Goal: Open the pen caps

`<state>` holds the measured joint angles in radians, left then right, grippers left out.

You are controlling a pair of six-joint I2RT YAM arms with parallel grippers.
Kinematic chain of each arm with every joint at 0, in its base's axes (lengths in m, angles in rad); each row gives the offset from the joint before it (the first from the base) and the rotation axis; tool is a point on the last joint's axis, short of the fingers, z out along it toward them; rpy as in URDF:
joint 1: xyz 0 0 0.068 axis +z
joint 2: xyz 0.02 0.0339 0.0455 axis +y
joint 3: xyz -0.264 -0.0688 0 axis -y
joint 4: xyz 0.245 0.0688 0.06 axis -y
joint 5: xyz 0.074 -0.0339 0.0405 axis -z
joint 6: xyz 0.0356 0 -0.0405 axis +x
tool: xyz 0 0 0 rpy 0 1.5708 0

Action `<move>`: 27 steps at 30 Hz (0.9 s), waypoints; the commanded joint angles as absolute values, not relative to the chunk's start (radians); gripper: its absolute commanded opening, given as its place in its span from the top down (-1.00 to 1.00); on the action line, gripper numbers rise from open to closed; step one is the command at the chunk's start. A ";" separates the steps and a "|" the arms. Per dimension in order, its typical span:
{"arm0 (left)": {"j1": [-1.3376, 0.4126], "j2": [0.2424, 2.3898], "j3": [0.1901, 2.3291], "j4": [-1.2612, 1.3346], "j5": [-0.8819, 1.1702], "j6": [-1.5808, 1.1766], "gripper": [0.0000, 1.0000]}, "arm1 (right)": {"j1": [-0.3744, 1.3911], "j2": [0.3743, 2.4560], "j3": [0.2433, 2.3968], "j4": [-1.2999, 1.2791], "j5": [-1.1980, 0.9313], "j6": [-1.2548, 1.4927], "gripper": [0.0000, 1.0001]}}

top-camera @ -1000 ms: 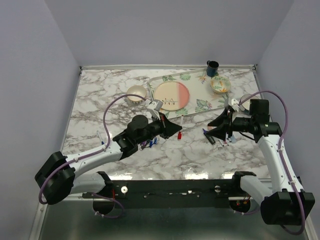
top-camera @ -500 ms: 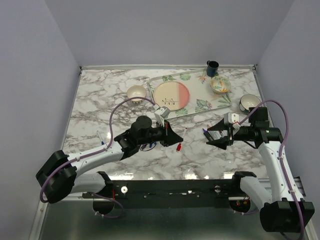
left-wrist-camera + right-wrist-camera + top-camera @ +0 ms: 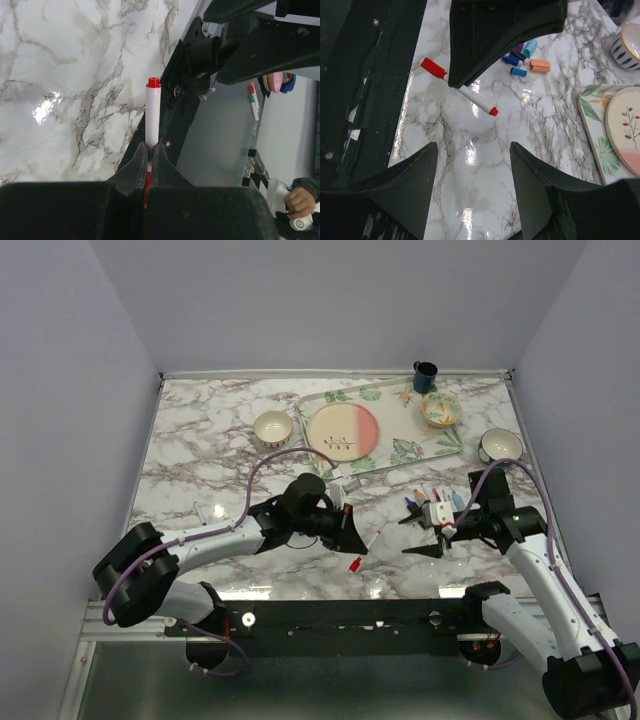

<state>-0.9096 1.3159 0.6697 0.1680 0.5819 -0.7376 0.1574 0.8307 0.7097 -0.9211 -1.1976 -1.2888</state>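
Your left claw (image 3: 150, 146) is clamped tight on the white barrel of a red-ended pen (image 3: 465, 91). That arm is stretched low over the worktop (image 3: 200, 440), on the near side of the floral tray (image 3: 405, 450). The pen's red cap (image 3: 355, 563) pokes out of the claw on the side away from the tray, close to the worktop's front edge. Your right claw (image 3: 472, 147) is spread wide with nothing in it, elbow bent, hovering just beside that pen without touching it. The loose caps (image 3: 520, 60) (orange, blue, light blue, purple) sit under the left arm, behind the left claw.
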 commanded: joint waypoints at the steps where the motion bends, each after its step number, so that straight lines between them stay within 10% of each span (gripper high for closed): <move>1: -0.920 1.397 0.759 0.048 0.695 -0.735 1.00 | 0.265 0.813 0.669 -0.815 -1.046 -1.279 -0.34; 19: -0.946 1.588 0.934 -0.115 0.864 -0.689 1.00 | 0.664 0.864 0.584 -0.637 -0.729 -1.244 -0.22; 27: -0.948 1.614 0.994 -0.147 0.850 -0.680 1.00 | 0.782 0.954 0.586 -0.632 -0.666 -1.224 0.35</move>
